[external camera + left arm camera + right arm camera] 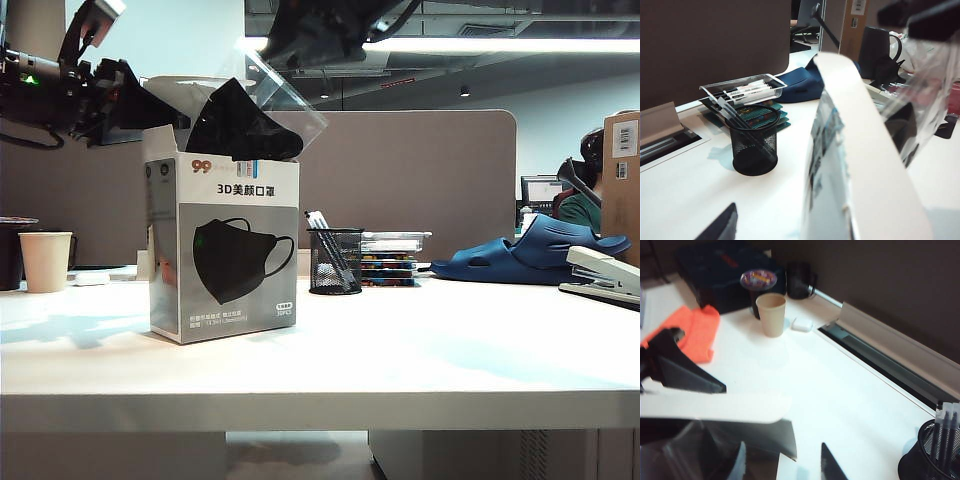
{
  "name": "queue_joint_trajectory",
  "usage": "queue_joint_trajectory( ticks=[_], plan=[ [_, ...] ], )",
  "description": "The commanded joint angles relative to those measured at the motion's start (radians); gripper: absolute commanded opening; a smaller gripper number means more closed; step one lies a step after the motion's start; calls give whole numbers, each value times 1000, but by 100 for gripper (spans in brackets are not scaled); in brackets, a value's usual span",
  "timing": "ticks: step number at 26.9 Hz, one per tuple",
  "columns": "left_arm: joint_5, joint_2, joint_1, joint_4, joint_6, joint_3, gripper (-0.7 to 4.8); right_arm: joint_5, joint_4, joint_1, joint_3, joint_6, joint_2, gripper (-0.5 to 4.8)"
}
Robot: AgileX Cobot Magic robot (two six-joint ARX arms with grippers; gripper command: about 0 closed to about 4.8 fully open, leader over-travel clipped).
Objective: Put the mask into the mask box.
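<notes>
Exterior view: one box (pixel 224 250) stands on the white table (pixel 420 350), left of centre, with one mask (pixel 245 125) in clear wrapper sticking out of its open top, partly inside. The left gripper (pixel 125 100) hangs at the box's upper left, its dark fingers beside the top flap; how far its jaws are parted cannot be told here. The right arm (pixel 320 35) is above the box at the top edge; its fingertips are visible. Also on the table: one paper cup (pixel 46 260) far left, one mesh pen cup (pixel 335 260) right of the box, one stack of trays (pixel 392 258) behind it, two blue slippers (pixel 535 255) and one stapler (pixel 605 275) at the right. A grey partition (pixel 420 170) backs the desk; ceiling lights run overhead in an office room

Left wrist view: one white flap (pixel 865 165) of the box fills the near middle, the crinkly wrapper (pixel 920 95) beside it. One dark fingertip (pixel 720 227) shows at the edge, so the jaw gap cannot be told. One pen cup (pixel 755 145), one clear tray of pens (pixel 742 90)

Right wrist view: two dark fingertips (pixel 832 465) stand apart with nothing between them, over the box's flap (pixel 715 407). One paper cup (pixel 771 315), one orange cloth (pixel 697 332), one dark case (pixel 715 270), one small white object (pixel 801 324)
</notes>
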Motion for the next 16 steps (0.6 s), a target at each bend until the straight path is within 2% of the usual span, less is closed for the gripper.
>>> queue_joint_trajectory(
  ticks=[1,3,5,10,16],
  plan=[
    [0,-3,2,21,0,1,223,-33,-36,-3,6,61,-17,188],
    [1,-3,2,21,0,1,223,-79,-51,-3,6,104,-22,173],
    [1,-3,2,21,0,1,223,-161,-74,-2,6,166,-26,95],
    [2,-3,2,21,0,1,223,-182,-130,6,6,180,-25,5],
    [3,-3,0,24,0,1,223,-183,-170,11,6,179,-15,-5]
  ],
)
